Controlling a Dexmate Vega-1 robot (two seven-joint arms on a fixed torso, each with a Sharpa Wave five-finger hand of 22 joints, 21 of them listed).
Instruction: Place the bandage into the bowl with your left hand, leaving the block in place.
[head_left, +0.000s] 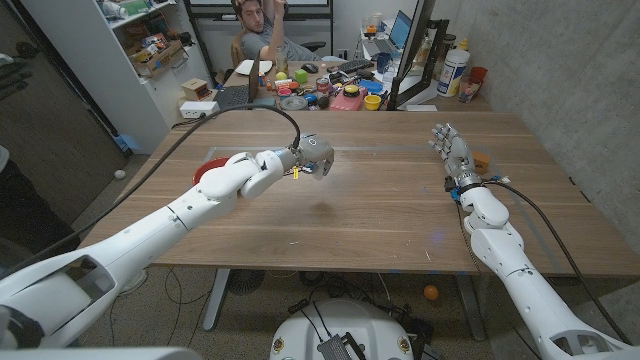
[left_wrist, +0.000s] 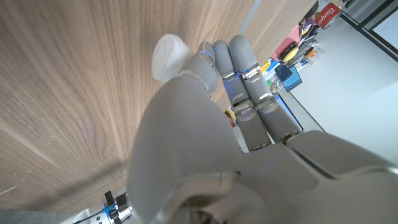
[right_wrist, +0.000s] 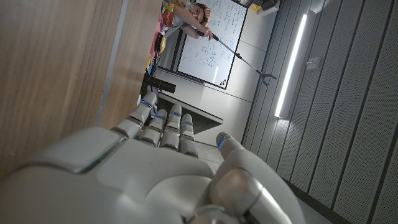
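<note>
Above mid-table our left hand (head_left: 315, 155) seems to pinch the white bandage roll (left_wrist: 169, 56) in closed fingers, so we should carry it slowly across to the red bowl (head_left: 208, 167), well clear of the orange block (head_left: 482, 160) beside our spread-fingered right hand (head_left: 450, 148).

Even, bright indoor lighting; a ceiling strip light (right_wrist: 290, 65) glares slightly. Soft shadow under the left hand (head_left: 313, 157). Wrist close-ups appear somewhat blurred.

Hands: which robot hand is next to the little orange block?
The right hand, standing beside the small orange block; the left hand is off over the wooden table's middle.
</note>
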